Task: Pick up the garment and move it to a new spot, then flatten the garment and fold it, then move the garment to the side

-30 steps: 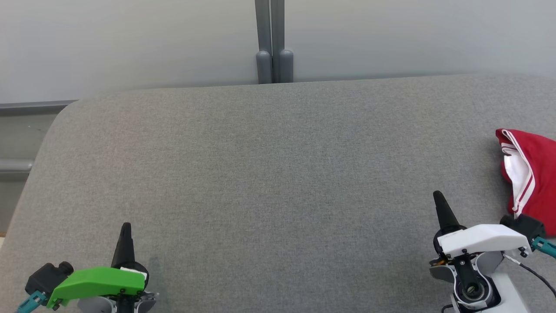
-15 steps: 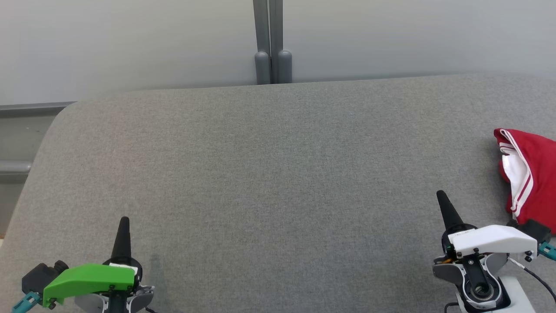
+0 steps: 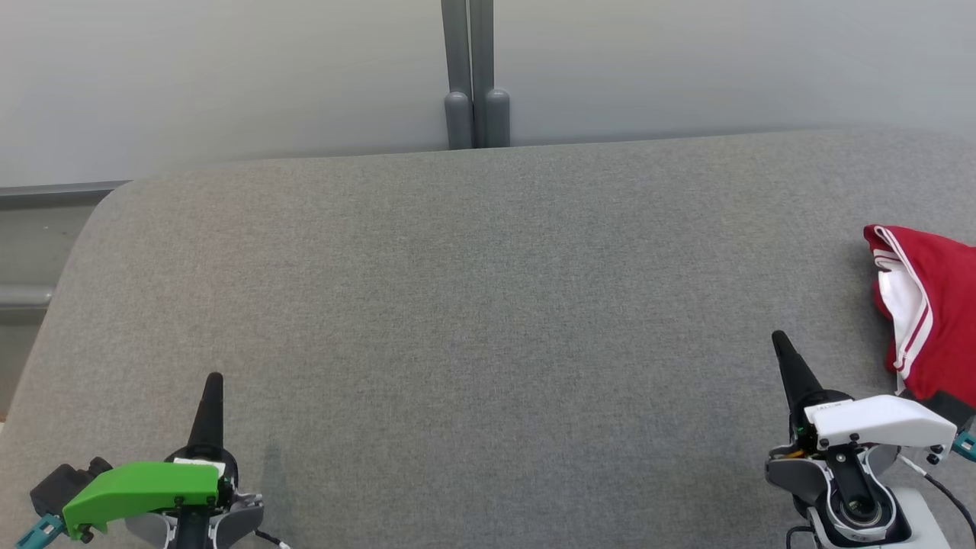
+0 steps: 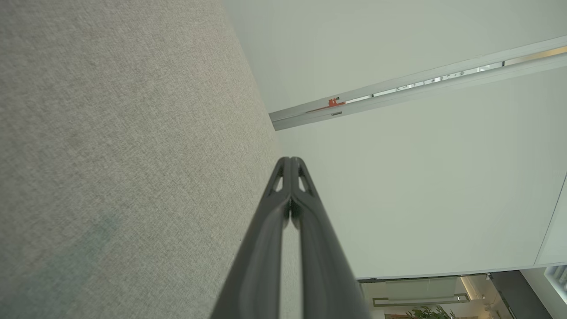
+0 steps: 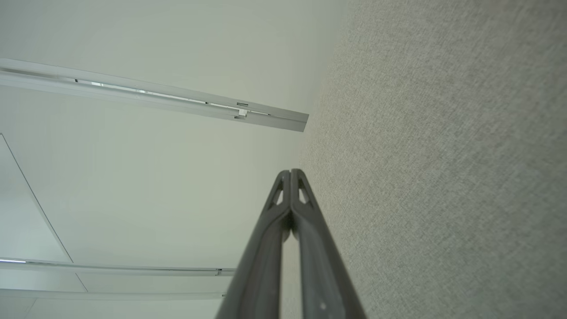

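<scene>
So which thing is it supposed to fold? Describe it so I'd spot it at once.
Look at the wide grey fabric-covered table. On its right side, beside the white-capped right end effector, lies a crumpled garment. It is bright red with white stripes and a white patch, standing out against the plain grey.

Long tapering black fingers (image 3: 207, 415) end both arms: the left gripper (image 3: 213, 379) wears a bright green plastic cover (image 3: 145, 488), the right gripper (image 3: 779, 337) a white screw-fastened plastic cover (image 3: 877, 421) with a thin black cable (image 3: 945, 492) trailing.

Grey felt tabletop (image 3: 473, 305) – pale wall (image 3: 229, 69), grey post (image 3: 469, 72) behind.
</scene>
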